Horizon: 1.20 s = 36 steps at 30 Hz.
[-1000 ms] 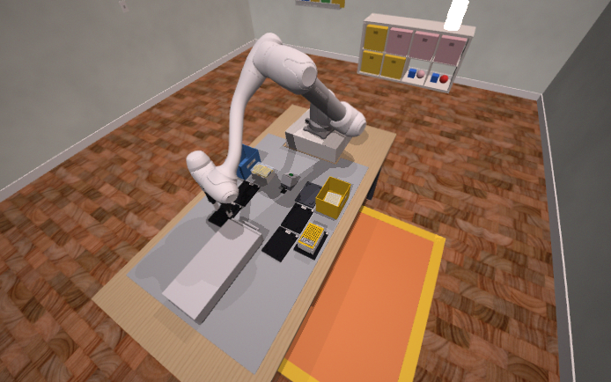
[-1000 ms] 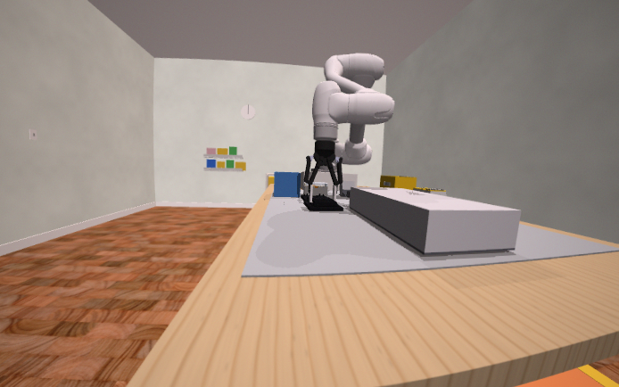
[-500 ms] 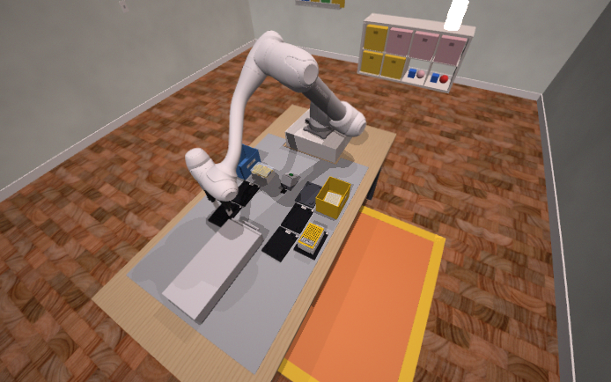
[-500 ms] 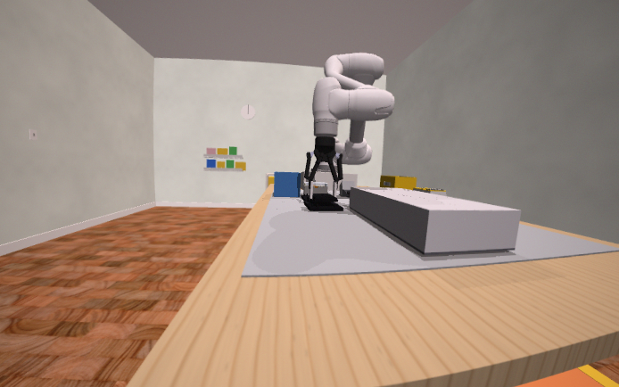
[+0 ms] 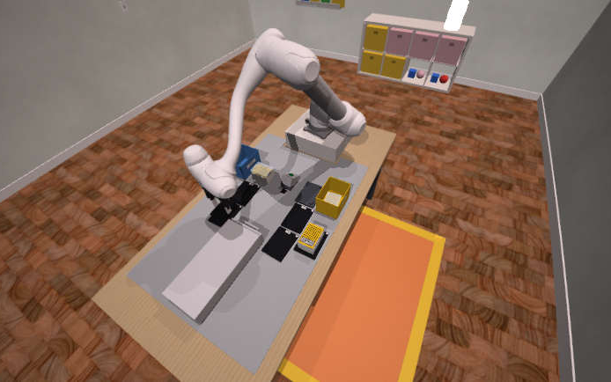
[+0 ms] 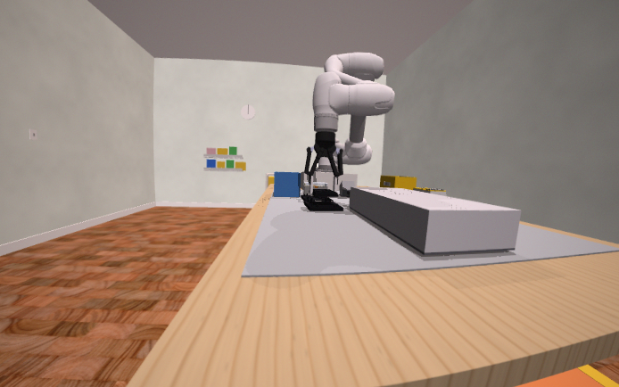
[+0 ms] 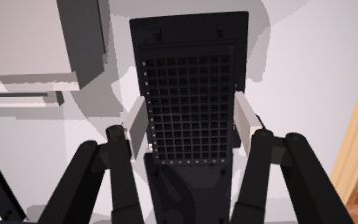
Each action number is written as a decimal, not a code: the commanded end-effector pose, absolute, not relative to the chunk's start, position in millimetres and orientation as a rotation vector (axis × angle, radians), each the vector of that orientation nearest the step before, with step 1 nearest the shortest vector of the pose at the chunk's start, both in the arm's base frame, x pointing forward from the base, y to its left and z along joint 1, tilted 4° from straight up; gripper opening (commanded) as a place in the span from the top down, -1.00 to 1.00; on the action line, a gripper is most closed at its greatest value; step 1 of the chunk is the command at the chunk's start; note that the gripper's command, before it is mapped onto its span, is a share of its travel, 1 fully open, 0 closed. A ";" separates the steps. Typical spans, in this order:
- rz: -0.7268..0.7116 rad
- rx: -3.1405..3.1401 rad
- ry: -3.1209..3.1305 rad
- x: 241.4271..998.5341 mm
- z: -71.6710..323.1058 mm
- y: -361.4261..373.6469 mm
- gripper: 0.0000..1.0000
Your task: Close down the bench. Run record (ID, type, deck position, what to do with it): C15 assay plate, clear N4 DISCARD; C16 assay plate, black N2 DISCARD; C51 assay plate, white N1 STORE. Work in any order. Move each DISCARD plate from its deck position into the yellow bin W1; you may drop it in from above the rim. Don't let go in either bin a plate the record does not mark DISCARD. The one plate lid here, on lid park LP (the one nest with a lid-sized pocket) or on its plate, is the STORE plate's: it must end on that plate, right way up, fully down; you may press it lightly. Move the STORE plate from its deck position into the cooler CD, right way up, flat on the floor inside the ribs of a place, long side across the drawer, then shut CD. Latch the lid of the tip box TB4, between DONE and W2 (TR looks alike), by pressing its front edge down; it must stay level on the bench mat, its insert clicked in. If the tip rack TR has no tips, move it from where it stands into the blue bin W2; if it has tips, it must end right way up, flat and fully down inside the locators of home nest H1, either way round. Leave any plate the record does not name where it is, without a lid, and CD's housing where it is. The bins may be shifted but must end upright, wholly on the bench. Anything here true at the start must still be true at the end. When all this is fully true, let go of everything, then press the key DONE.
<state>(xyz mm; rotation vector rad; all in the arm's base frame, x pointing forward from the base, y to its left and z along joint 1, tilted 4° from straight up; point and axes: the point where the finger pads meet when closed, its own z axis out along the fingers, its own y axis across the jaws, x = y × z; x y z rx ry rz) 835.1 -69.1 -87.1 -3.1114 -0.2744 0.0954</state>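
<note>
My gripper [image 7: 190, 106] is shut on the long sides of the black assay plate [image 7: 188, 105], a dark plate with a grid of wells. It holds the plate just above a black nest [image 7: 188, 27] on the left side of the mat. In the top view the gripper [image 5: 224, 206] is partly hidden behind the arm's wrist. In the exterior view the gripper [image 6: 322, 185] hangs straight down over the black nests [image 6: 323, 204]. The yellow bin W1 [image 5: 333, 196] stands at the right side of the mat with a pale plate lying inside it.
The closed white cooler CD [image 5: 213, 268] lies just in front of the gripper. The blue bin W2 [image 5: 247, 161], tip box TB4 [image 5: 261, 172] and green DONE key [image 5: 290, 179] stand behind it. A yellow tip rack [image 5: 311, 235] and black nests [image 5: 289, 230] are to the right.
</note>
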 end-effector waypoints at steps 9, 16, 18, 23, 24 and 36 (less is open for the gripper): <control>0.091 -3.111 -0.271 837.6 -70.1 -71.2 1.00; 0.091 -3.111 -0.271 838.1 -60.8 -71.3 1.00; 0.091 -3.111 -0.271 838.1 -60.8 -71.3 1.00; 0.091 -3.111 -0.271 838.5 -54.1 -71.4 1.00; 0.091 -3.111 -0.271 838.6 -52.8 -71.4 1.00; 0.091 -3.111 -0.271 839.4 -39.5 -71.6 1.00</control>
